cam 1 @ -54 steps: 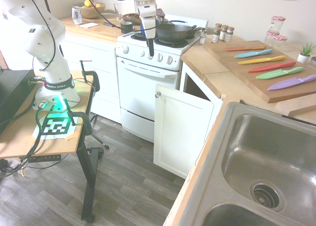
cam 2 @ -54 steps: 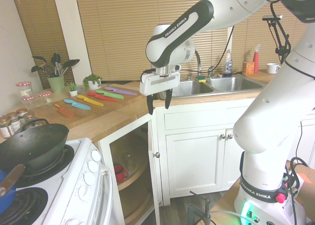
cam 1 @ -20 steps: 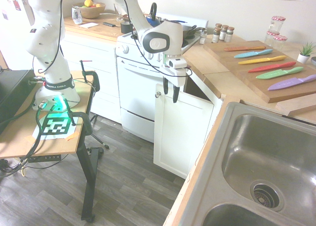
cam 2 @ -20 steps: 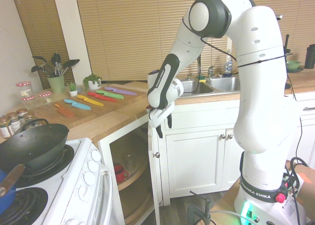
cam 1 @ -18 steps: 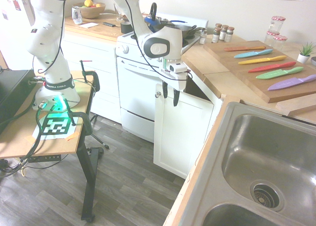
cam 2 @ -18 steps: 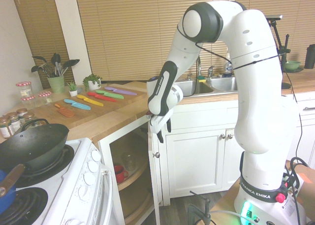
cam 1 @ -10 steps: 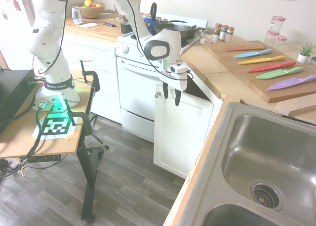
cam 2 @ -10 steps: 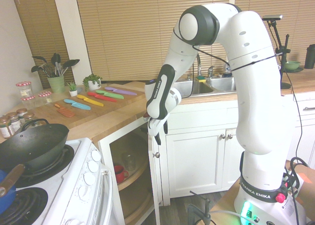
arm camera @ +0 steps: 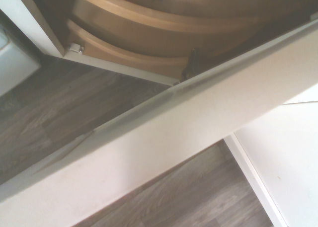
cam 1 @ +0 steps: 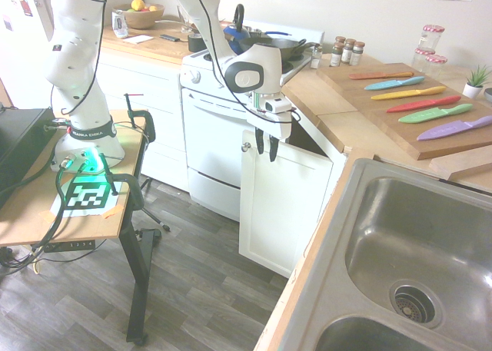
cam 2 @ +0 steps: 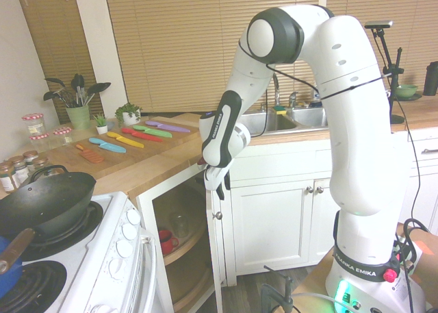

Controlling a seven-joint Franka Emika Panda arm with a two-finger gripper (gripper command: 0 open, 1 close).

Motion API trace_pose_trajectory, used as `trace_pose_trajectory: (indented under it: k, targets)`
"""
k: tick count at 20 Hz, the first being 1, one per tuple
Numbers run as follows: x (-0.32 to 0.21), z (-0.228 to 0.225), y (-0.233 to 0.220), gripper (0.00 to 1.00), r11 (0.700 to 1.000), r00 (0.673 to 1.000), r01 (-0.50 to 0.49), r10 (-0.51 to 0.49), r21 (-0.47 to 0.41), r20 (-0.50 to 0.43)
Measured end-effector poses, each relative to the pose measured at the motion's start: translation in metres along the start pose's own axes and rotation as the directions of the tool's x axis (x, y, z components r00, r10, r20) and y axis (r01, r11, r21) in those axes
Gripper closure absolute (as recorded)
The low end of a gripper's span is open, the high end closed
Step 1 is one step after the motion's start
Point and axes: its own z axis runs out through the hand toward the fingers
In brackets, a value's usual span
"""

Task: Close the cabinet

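Your cabinet door [cam 1: 283, 205] stands open on the corner cabinet [cam 2: 179, 238], between the white oven [cam 1: 231, 128] and the sink counter [cam 1: 350, 174]. The gripper [cam 1: 267, 150] is at the door's upper edge, fingers pointing down, near the round knob [cam 1: 246, 147] at the top corner. Its two fingers are parted by a narrow gap; whether they touch or grip the door, you cannot tell from these views. In the wrist view the door's edge runs diagonally across the picture, the cabinet's curved shelves [arm camera: 164, 21] on one side and a white cabinet front [arm camera: 285, 142] on the other. Observed room: the floor [cam 1: 192, 274] is open below the door on its outer side, and the cabinet opening lies uncovered behind it. The countertop edge is near the gripper, on the cabinet side. Against the earliest frame, the arm has come down from higher up to the door; the finger gap is narrower than half a second ago, and the door shows no visible shift.
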Motion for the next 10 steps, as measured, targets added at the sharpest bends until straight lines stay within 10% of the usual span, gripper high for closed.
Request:
trace_pose_trajectory:
  k: [10]
  targets:
    - [0.0046, -0.0035, -0.0022, 1.00, 1.000, 1.000, -0.005, 0.005, 0.022, 0.016]
